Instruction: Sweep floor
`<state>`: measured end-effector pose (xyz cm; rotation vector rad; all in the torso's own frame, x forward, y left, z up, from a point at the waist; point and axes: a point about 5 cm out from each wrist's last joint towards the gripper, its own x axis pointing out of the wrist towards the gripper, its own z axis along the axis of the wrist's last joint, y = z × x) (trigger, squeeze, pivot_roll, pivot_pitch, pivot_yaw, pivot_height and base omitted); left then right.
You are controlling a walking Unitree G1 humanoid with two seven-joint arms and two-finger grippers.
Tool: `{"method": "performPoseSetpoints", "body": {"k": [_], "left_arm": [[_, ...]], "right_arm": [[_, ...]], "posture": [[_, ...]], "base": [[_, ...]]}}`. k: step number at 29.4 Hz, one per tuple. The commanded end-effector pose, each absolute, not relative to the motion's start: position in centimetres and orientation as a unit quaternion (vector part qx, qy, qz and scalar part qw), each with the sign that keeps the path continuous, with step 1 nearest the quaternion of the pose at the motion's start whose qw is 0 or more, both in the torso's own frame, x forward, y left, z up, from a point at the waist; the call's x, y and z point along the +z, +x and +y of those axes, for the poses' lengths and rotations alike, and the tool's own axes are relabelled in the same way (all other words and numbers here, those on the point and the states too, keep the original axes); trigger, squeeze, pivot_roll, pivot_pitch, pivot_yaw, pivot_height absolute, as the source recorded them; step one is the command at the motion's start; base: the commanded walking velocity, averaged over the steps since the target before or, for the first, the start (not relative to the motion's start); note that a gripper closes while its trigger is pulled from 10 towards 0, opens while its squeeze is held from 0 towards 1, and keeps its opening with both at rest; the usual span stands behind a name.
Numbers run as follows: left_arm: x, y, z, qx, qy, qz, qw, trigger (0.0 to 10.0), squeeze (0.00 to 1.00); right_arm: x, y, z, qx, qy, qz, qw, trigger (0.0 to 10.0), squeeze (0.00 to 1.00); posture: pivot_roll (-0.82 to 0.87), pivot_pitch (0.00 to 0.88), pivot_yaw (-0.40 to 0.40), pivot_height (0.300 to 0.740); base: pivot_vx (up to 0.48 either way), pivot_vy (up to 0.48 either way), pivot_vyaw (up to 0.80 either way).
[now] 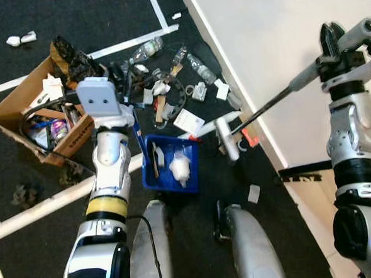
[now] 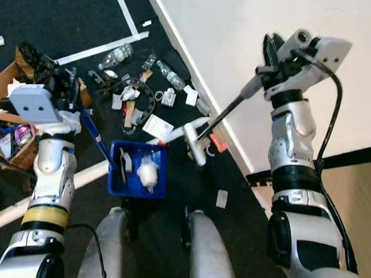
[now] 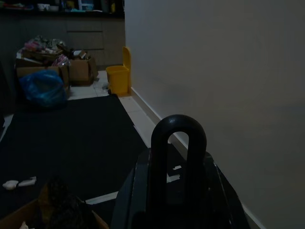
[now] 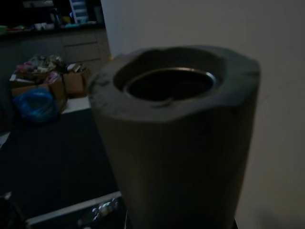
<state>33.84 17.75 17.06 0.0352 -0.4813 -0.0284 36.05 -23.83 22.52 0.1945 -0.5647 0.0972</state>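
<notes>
Mid-sweep: right gripper [image 2: 270, 57] clenched on broom [image 2: 217, 121], left gripper [image 2: 65, 83] grasping dustpan [image 2: 139, 169]; next, drag litter [image 2: 132, 92] toward 7 o'clock.

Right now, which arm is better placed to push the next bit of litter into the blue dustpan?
The right. Its gripper holds the broom handle, whose head lies beside the litter pile. The left gripper holds the blue dustpan by its handle.

Matt black carpet floor [image 1: 53, 33]; glossy blue plastic dustpan [image 1: 187, 153]; brown corrugated cardboard box [image 1: 16, 102]; grey broom handle [image 1: 343, 44], metal-lined end.
</notes>
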Motion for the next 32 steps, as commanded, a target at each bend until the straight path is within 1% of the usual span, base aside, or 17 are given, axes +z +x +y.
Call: {"method": "performPoseSetpoints", "body": {"k": [1, 2, 4, 6, 9, 10, 12, 14, 16, 19, 26, 29, 32], "left_arm": [[15.7, 33.5, 17.2, -0.012, -0.017, -0.223, 0.975, 10.0, 0.00], [15.7, 33.5, 17.2, -0.012, -0.017, -0.223, 0.975, 10.0, 0.00], [15.4, 33.5, 17.8, 0.001, -0.043, -0.222, 0.974, 10.0, 0.00], [15.4, 33.5, 17.8, 0.001, -0.043, -0.222, 0.974, 10.0, 0.00], [15.4, 33.7, 18.3, 0.012, -0.062, -0.222, 0.973, 10.0, 0.00], [15.5, 33.8, 18.6, 0.016, -0.072, -0.225, 0.972, 10.0, 0.00], [16.0, 33.8, 19.0, 0.015, -0.065, -0.234, 0.970, 10.0, 0.00], [16.1, 33.8, 19.1, 0.012, -0.058, -0.238, 0.969, 10.0, 0.00], [16.5, 33.9, 19.5, 0.020, -0.075, -0.243, 0.967, 10.0, 0.00], [17.3, 34.0, 20.0, 0.018, -0.072, -0.252, 0.965, 10.0, 0.00], [18.2, 34.1, 21.1, 0.023, -0.065, -0.263, 0.962, 10.0, 0.00], [17.5, 34.0, 22.4, 0.031, -0.056, -0.241, 0.968, 10.0, 0.00], [16.3, 33.4, 23.2, 0.040, -0.052, -0.216, 0.974, 10.0, 0.00]], "right_arm": [[22.5, 35.9, -24.9, 0.025, 0.097, -0.284, 0.954, 10.0, 0.00], [22.5, 35.9, -24.9, 0.025, 0.097, -0.284, 0.954, 10.0, 0.00], [22.9, 36.2, -25.2, 0.017, 0.093, -0.286, 0.954, 10.0, 0.00], [22.9, 36.2, -25.2, 0.017, 0.093, -0.286, 0.954, 10.0, 0.00], [23.1, 36.4, -25.5, 0.008, 0.085, -0.287, 0.954, 10.0, 0.00], [23.2, 36.5, -25.8, -0.007, 0.078, -0.285, 0.955, 10.0, 0.00], [23.1, 36.4, -26.7, -0.040, 0.064, -0.281, 0.957, 10.0, 0.00], [23.0, 36.4, -27.0, -0.054, 0.058, -0.278, 0.957, 10.0, 0.00], [23.0, 36.3, -27.4, -0.074, 0.045, -0.275, 0.957, 10.0, 0.00], [22.6, 36.0, -28.1, -0.101, 0.013, -0.265, 0.959, 10.0, 0.00], [21.9, 35.8, -28.5, -0.119, 0.003, -0.255, 0.960, 10.0, 0.00], [21.0, 35.9, -28.3, -0.125, 0.004, -0.240, 0.963, 10.0, 0.00], [20.0, 35.9, -28.0, -0.123, 0.009, -0.221, 0.967, 10.0, 0.00]], "posture": [[0.09, 0.198, -0.118, 0.740], [0.09, 0.198, -0.118, 0.740], [0.10, 0.163, -0.124, 0.740], [0.10, 0.163, -0.124, 0.740], [0.10, 0.139, -0.125, 0.740], [0.11, 0.125, -0.124, 0.740], [0.11, 0.116, -0.122, 0.740], [0.12, 0.112, -0.115, 0.740], [0.12, 0.101, -0.108, 0.740], [0.12, 0.090, -0.098, 0.740], [0.13, 0.082, -0.087, 0.740], [0.14, 0.057, -0.067, 0.740], [0.15, 0.052, -0.066, 0.740]], "base": [[0.000, 0.000, 0.00], [0.000, 0.000, 0.00], [0.000, 0.000, 0.00], [0.000, 0.000, 0.00], [0.000, 0.000, 0.00], [0.000, 0.000, 0.00], [0.000, 0.000, 0.00], [0.000, 0.000, 0.00], [0.000, 0.000, 0.00], [0.000, 0.000, 0.00], [0.000, 0.000, 0.00], [0.000, 0.000, 0.00], [0.000, 0.000, 0.00]]}}
